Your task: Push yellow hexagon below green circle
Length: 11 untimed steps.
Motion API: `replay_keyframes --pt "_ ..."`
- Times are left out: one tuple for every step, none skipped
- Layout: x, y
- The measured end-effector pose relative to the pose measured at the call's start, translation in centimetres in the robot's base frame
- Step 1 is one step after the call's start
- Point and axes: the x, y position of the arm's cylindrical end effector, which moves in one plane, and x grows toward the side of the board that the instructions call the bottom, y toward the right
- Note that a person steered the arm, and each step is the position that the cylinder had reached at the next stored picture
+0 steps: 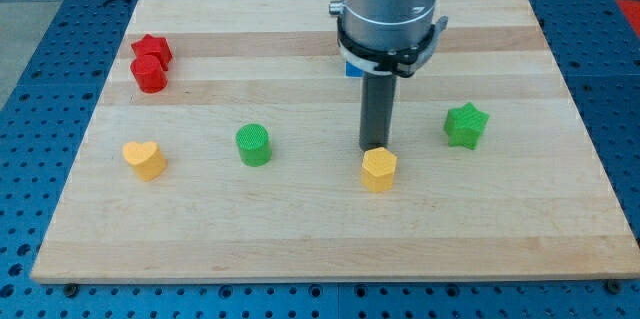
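Our tool, a bare dark rod gripping nothing, has my tip touching the small yellow hexagon block's top edge, while the green circle block lies well toward the view's left on the wooden bench.

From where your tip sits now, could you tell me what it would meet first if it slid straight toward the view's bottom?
My tip sits right at the top edge of the yellow hexagon block, so it would meet that first, likely at once. Whether they already touch I cannot tell.

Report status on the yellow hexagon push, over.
My tip right behind the yellow hexagon, on its top side. Green circle off to the view's left. No blocks between them.
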Motion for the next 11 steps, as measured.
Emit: replay_keyframes --pt "0.7 3.1" --pt "2.8 3.6" --pt "3.3 -0.9" --pt "3.3 -6.8" --pt "3.7 -8.8" --pt "3.8 -6.1" --pt "3.8 -1.4" --pt "6.0 -2.9" --pt "6.6 -8.1" --pt "5.4 -15.2" --pt "4.6 -18.5"
